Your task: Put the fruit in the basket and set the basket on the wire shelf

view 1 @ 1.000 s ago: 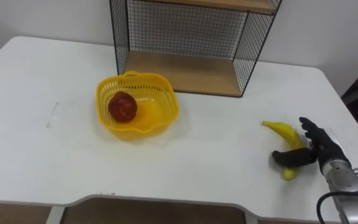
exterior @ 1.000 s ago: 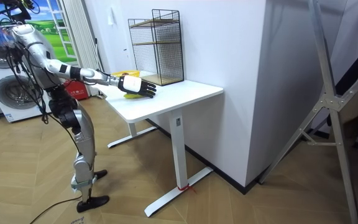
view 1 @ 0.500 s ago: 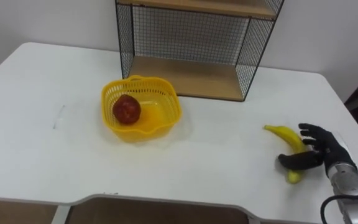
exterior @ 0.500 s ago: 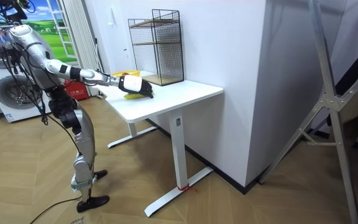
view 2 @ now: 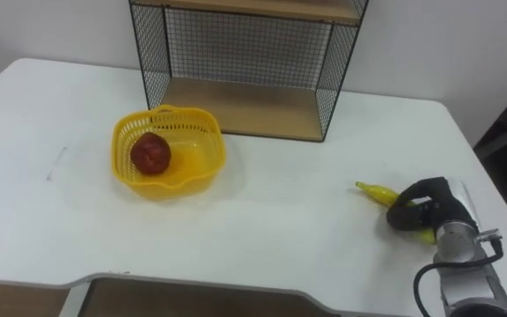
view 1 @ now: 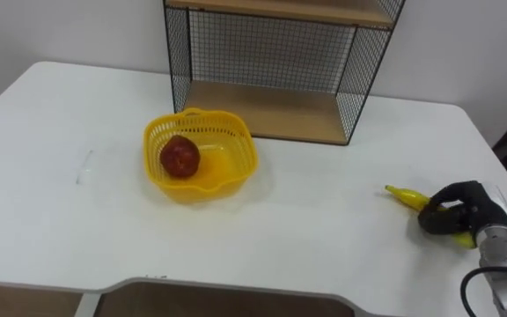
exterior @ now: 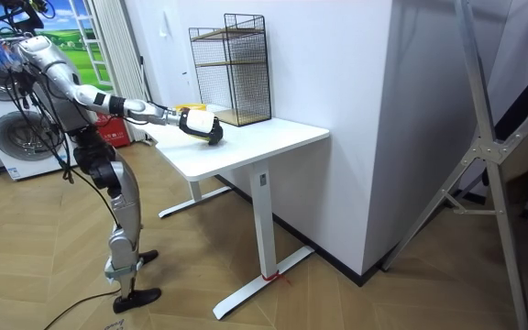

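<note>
A yellow basket (view 1: 202, 158) (view 2: 170, 156) stands on the white table (view 1: 306, 211) in front of the wire shelf (view 1: 271, 66) (view 2: 240, 62). A red apple (view 1: 180, 156) (view 2: 150, 151) lies in its left half. At the table's right side my right hand (view 1: 459, 211) (view 2: 425, 206) has its fingers curled round a yellow banana (view 1: 405, 195) (view 2: 373, 191), whose tip sticks out to the left. In the room view the right hand (exterior: 202, 125) reaches out over the table with the banana.
The wire shelf has a wooden lower board (view 1: 267, 107) and black mesh sides, and stands at the table's back edge by the wall. The table's front edge (view 1: 236, 295) runs along the bottom of the view. A washing machine (exterior: 12, 119) stands behind the robot.
My right hand's fingers have curled from straight to closed round the banana. The hand and banana have shifted a little to the right.
</note>
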### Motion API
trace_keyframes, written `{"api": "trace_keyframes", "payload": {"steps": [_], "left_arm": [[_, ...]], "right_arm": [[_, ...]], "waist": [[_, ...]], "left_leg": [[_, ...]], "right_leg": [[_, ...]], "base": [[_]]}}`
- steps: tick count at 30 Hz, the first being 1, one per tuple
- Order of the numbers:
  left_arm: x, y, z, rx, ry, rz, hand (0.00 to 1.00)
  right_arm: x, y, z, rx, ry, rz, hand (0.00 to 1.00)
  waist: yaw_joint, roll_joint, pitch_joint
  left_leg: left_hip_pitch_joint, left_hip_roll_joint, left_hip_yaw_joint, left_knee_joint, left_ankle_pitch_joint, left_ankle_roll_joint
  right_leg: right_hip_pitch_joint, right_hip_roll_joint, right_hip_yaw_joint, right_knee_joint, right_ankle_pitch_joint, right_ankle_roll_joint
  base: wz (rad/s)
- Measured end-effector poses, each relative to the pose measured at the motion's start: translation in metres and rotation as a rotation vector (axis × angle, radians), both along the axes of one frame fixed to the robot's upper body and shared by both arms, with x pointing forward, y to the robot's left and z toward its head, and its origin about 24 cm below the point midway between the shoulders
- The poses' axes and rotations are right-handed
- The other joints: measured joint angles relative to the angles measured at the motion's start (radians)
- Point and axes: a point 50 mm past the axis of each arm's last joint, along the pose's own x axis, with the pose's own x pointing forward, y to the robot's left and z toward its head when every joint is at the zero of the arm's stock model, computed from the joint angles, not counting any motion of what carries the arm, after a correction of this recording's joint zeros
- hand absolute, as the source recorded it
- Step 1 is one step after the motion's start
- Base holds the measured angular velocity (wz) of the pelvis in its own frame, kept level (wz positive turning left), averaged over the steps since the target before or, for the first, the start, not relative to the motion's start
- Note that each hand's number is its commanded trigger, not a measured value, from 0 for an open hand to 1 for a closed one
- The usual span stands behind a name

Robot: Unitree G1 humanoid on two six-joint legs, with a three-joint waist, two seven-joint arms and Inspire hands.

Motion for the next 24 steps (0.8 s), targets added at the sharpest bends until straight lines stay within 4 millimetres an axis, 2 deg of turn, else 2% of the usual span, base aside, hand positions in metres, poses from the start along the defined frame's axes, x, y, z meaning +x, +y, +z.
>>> {"api": "trace_keyframes", "payload": {"steps": [6, 14, 18, 24], "left_arm": [[0.004, 0.0, 0.0, -0.005, -0.013, -0.006, 0.0], [0.014, 0.001, 0.001, -0.003, -0.046, -0.014, 0.0], [0.015, -0.001, 0.001, -0.009, -0.05, -0.01, 0.0], [0.018, -0.002, 0.001, -0.009, -0.059, -0.018, 0.0]], "right_arm": [[0.002, 0.003, 0.001, 0.019, -0.015, 0.0, 1.0], [0.007, 0.006, 0.007, 0.076, -0.054, -0.017, 1.0], [0.015, 0.02, 0.011, 0.219, -0.117, -0.017, 1.0], [0.024, 0.06, 0.015, 0.44, -0.187, 0.091, 1.0]], "waist": [[0.001, -0.01, 0.0061], [0.001, -0.013, 0.0051], [0.0, 0.0, 0.0046], [0.006, 0.034, 0.0038]], "left_leg": [[-0.002, 0.0, 0.004, -0.002, 0.0, 0.0], [-0.014, 0.003, 0.017, 0.001, 0.0, 0.0], [-0.016, 0.007, 0.024, 0.0, 0.0, 0.0], [-0.017, 0.008, 0.023, -0.007, 0.0, 0.0]], "right_leg": [[-0.01, 0.0, 0.006, 0.0, -0.002, 0.0], [-0.031, 0.001, 0.019, 0.003, -0.001, -0.001], [-0.041, 0.003, 0.03, 0.008, 0.001, -0.003], [-0.044, 0.003, 0.03, 0.018, 0.001, -0.003]], "base": [[-0.01], [-0.05], [-0.07], [0.0]]}}
